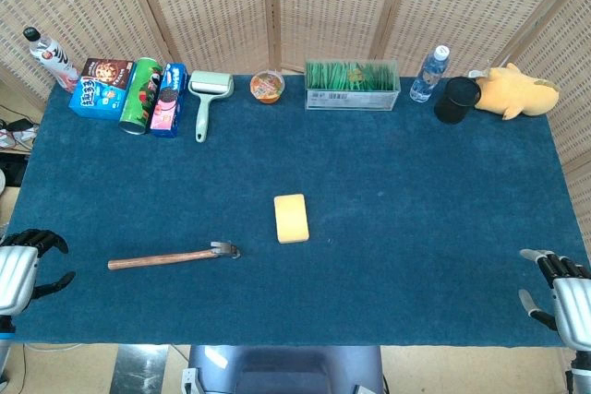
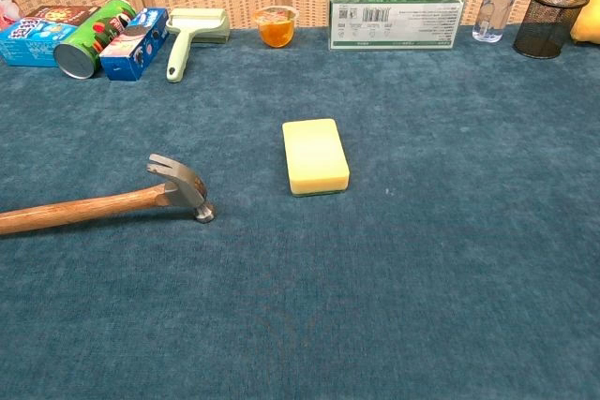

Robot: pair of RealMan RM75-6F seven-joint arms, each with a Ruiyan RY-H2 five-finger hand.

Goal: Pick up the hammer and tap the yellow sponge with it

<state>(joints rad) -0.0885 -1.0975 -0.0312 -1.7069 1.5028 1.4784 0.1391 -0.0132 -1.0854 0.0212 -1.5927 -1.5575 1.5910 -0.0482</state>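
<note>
A hammer (image 1: 172, 256) with a wooden handle and metal head lies flat on the blue table, head pointing right; the chest view shows the hammer (image 2: 112, 200) at the left. A yellow sponge (image 1: 291, 218) lies just right of the head, also seen as the sponge (image 2: 315, 155) at the centre of the chest view. My left hand (image 1: 23, 269) hovers over the table's front left corner, fingers apart and empty, well left of the handle's end. My right hand (image 1: 563, 292) hovers over the front right corner, empty with fingers apart. Neither hand shows in the chest view.
Along the back edge stand snack boxes (image 1: 102, 85), a green can (image 1: 141, 94), a lint roller (image 1: 207, 99), a small cup (image 1: 267, 86), a green clear box (image 1: 352, 86), a water bottle (image 1: 429, 73), a black mesh cup (image 1: 456, 100) and a yellow plush toy (image 1: 515, 91).
</note>
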